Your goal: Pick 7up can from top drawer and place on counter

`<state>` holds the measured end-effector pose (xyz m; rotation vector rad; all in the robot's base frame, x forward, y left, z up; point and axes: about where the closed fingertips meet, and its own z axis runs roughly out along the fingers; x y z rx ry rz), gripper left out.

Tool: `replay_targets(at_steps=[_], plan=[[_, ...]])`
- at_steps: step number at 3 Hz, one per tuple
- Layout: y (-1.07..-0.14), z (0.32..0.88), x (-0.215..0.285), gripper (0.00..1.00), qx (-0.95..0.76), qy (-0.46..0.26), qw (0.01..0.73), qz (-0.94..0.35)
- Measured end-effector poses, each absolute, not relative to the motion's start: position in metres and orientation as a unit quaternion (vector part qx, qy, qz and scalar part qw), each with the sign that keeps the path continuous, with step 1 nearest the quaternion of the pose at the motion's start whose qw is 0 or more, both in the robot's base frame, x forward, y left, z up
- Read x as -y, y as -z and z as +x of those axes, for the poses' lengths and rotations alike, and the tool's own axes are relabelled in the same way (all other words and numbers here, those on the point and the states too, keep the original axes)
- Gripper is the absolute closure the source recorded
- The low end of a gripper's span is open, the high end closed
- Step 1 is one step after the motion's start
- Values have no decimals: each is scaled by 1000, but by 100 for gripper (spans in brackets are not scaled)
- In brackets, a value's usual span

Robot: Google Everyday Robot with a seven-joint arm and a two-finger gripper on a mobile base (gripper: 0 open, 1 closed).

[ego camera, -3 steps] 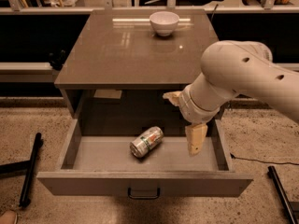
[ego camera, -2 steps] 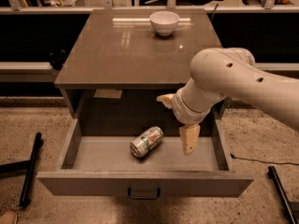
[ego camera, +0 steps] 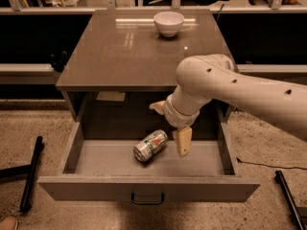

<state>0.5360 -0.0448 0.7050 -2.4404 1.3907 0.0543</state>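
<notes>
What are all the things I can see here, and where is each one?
7up can: one, silver with green lettering, lying on its side in the top drawer.
top drawer: one, grey-brown, pulled open below the counter.
handle: one, dark, on the drawer's front panel.
counter: one, glossy grey-brown, above the drawer.
bowl: one, white, near the counter's far edge.
black bars: two, on the floor, one on each side.
arm: one, white, reaching in from the right.
tool: one, tan fingers open, over the drawer just right of the can, apart from it.
</notes>
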Motion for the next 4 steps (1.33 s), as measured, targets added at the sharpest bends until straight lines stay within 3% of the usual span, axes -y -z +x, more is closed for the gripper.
replay_targets(at_steps=[4], plan=[[-635, 542, 9, 0, -457, -60, 116, -880]])
